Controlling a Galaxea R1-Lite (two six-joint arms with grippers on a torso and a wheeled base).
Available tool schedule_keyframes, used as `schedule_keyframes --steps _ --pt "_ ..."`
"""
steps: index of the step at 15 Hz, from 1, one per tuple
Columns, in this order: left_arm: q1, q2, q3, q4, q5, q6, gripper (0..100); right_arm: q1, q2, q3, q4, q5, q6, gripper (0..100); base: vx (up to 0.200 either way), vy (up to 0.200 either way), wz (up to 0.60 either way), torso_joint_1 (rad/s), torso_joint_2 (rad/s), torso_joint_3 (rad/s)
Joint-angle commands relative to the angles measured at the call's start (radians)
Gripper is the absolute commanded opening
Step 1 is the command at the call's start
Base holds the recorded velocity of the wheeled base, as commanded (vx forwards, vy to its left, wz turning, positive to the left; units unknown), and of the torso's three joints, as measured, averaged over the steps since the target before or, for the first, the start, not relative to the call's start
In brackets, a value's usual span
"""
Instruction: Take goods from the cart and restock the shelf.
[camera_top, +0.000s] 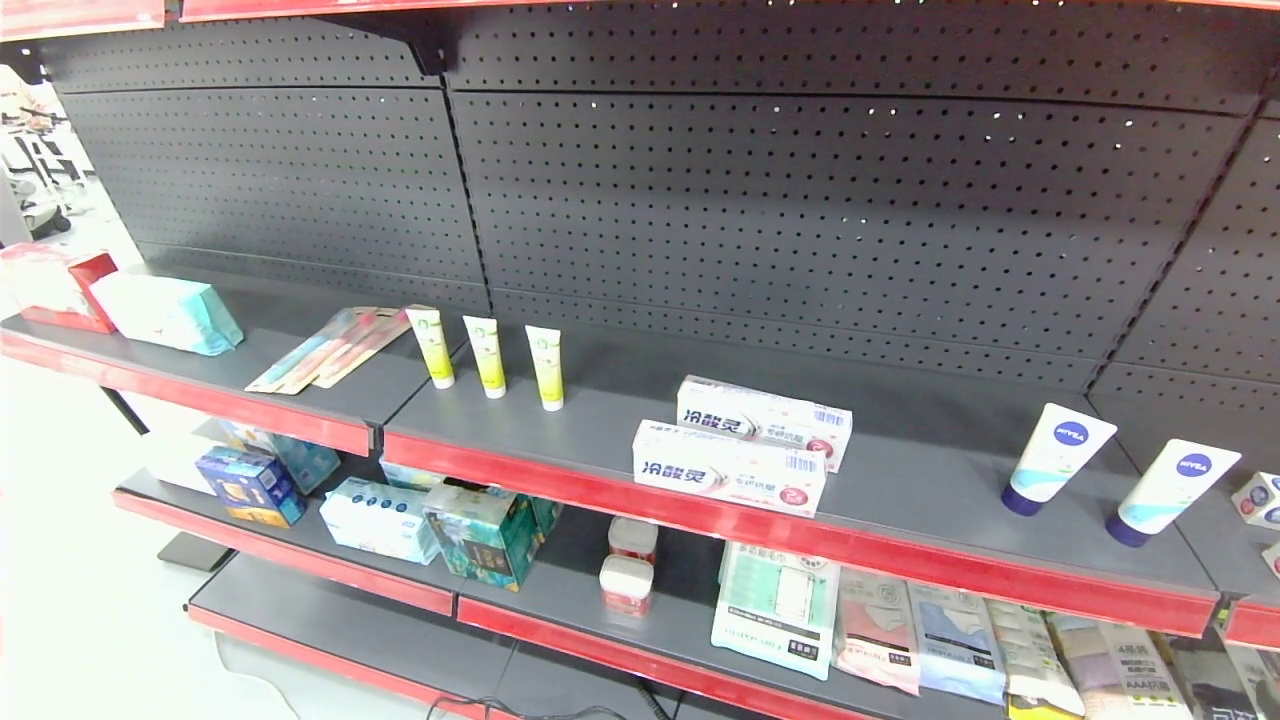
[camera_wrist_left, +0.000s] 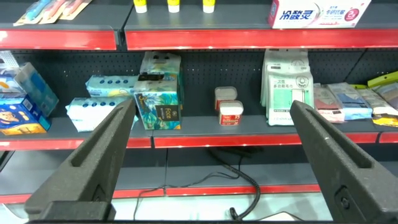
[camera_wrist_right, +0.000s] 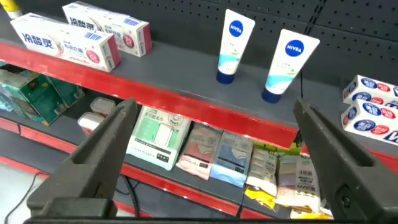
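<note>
on the shelf (camera_top: 930, 470) before me, toothpaste boxes (camera_top: 728, 467) look light and stiff; i'd pinch one across its narrow sides. left gripper (camera_wrist_left: 212, 106) and right gripper (camera_wrist_right: 214, 106) both gape empty.

Both the left gripper (camera_wrist_left: 212, 104) and the right gripper (camera_wrist_right: 214, 104) carry two long, wedge-shaped fingers (camera_wrist_left: 93, 162) of matte, grainy dark grey material, each with a raised step along its length.

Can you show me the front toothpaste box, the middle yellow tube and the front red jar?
Front white cardboard toothpaste box (camera_top: 730, 467): head view, front face.
Middle yellow-green plastic tube (camera_top: 486, 352): head view, body.
Front small red-and-white jar (camera_top: 626, 575): head view, lid.
</note>
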Motion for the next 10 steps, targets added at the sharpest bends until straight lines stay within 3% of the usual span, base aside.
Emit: schedule_keyframes --steps 1,6,10 --pt "0.000 0.002 0.000 0.000 0.000 0.000 100 0.002 -0.214 0.096 0.046 -0.006 -0.002 100 0.000 0.000 0.00 0.000 0.00 0.000" --pt "-0.002 -0.002 0.000 0.000 0.000 0.004 100 0.008 -0.213 0.121 0.030 -0.089 0.051 100 0.000 0.000 0.00 0.000 0.00 0.000" --pt "-0.002 0.003 0.000 0.000 0.001 -0.002 100 0.046 -0.282 0.118 0.089 -0.016 0.051 100 0.000 0.000 0.00 0.000 0.00 0.000"
